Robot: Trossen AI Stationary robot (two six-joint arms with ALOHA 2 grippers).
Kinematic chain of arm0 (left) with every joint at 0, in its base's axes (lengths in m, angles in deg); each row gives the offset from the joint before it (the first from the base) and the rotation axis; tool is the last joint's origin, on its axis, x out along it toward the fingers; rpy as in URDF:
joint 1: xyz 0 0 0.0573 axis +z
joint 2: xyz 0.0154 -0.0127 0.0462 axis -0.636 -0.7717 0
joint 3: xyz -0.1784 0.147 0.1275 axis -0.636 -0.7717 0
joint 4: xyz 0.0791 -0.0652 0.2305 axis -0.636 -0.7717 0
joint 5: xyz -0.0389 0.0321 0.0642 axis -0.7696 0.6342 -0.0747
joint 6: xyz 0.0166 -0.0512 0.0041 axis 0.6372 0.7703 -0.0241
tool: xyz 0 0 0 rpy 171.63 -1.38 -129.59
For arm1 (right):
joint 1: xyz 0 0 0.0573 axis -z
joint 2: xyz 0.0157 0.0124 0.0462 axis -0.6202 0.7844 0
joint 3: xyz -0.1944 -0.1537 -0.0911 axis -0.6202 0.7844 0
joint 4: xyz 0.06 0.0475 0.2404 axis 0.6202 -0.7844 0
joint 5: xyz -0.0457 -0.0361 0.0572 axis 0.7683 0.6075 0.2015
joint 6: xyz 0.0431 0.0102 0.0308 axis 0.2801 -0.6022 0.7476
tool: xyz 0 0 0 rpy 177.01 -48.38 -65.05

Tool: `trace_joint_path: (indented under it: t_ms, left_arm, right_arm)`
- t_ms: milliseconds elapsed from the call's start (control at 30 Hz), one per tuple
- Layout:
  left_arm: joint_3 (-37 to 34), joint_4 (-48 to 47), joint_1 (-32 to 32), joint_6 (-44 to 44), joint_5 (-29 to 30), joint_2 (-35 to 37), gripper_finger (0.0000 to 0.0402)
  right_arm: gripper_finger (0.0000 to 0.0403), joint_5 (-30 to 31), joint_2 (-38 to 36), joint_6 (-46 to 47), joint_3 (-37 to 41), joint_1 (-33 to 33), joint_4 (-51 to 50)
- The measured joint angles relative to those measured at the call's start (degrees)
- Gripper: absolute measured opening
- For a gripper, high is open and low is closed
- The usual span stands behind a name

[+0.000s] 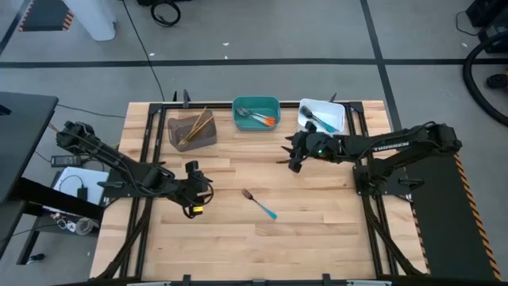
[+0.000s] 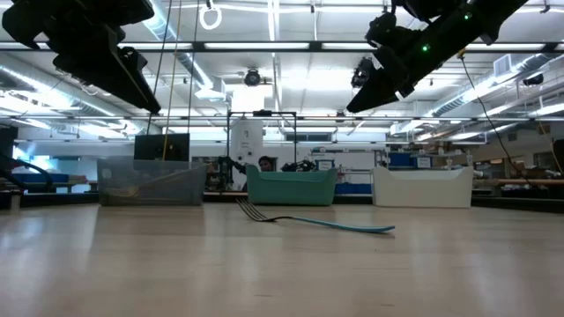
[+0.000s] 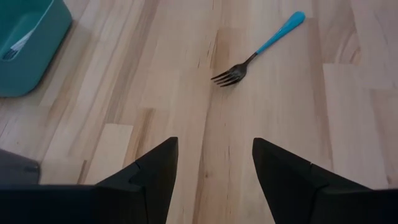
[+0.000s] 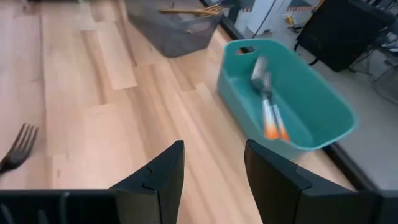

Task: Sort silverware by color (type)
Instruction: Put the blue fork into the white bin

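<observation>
Surface [image 1: 262, 246] of pale wood planks fills the middle of the overhead view, with a dark arm reaching in from each side. Left arm [image 1: 119, 163] stretches from the left edge, its pincer [image 1: 195, 199] hovering over bare wood near the centre, fingers [image 3: 155, 171] spread apart and gripping nothing. Right arm [image 1: 397, 147] comes from the right edge, its pincer [image 1: 290, 159] raised above the wood just in front of the bins, also spread apart with nothing between its fingers [image 4: 163, 171].

Three bins sit in a row along the far edge. Grey bin [image 1: 192, 132] on the left holds gold-coloured pieces [image 1: 198, 125] leaning at a slant. Teal bin [image 1: 256, 114] in the middle holds silver pieces with orange handles [image 1: 264, 119]. White bin [image 1: 321, 117] on the right holds blue-handled pieces [image 1: 321, 121] (their exact number cannot be told).

One fork [image 1: 260, 204] with dark tines and a blue handle lies flat on open wood between the two pincers, nearer the left one, touching neither.
</observation>
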State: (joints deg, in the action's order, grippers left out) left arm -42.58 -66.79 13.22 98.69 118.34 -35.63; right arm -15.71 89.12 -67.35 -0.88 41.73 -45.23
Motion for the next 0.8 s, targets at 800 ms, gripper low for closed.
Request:
trace_joint_path:
  t_ms: [800]
  left_arm:
    - [0.0, 1.38, 0.12, -1.6, 0.01, 0.0, 0.0217]
  right_arm:
    - [0.0174, 0.54, 11.38, 5.1, -2.6, -7.99, 8.08]
